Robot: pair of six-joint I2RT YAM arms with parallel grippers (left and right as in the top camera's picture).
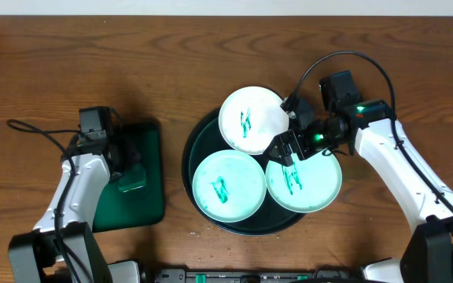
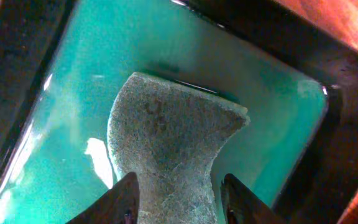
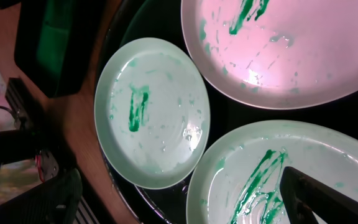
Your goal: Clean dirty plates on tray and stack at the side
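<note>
Plainly, all 3 plates lie on the round dark tray (image 1: 199, 141), each with a green scribble at its centre: 1 at the back (image 1: 252, 119), 1 at the front left (image 1: 228, 185) and 1 at the front right (image 1: 309, 185). The back plate touches the rim of the front left one.

The right arm rises from the table's front right corner, its white forearm slanting back and inward, with the wrist turned toward the tray. The right gripper (image 1: 283, 151) hangs with its jaws spread wide, over the inner edge of the front right plate where that plate comes nearest the back one. In the right wrist view, 1 dark finger (image 3: 328, 199) shows above that plate's smeared green mark; nothing is between the jaws.

The left arm comes from the front left corner, its forearm angled back and its wrist bent down over the rectangular green tray (image 1: 149, 141). The left gripper (image 1: 130, 174) has its fingers (image 2: 118, 200) pressed on both sides of a grey-green sponge (image 2: 173, 130), pinching it to a narrow waist. The sponge's broad end spreads over the tray's wet teal floor (image 2: 92, 74).
</note>
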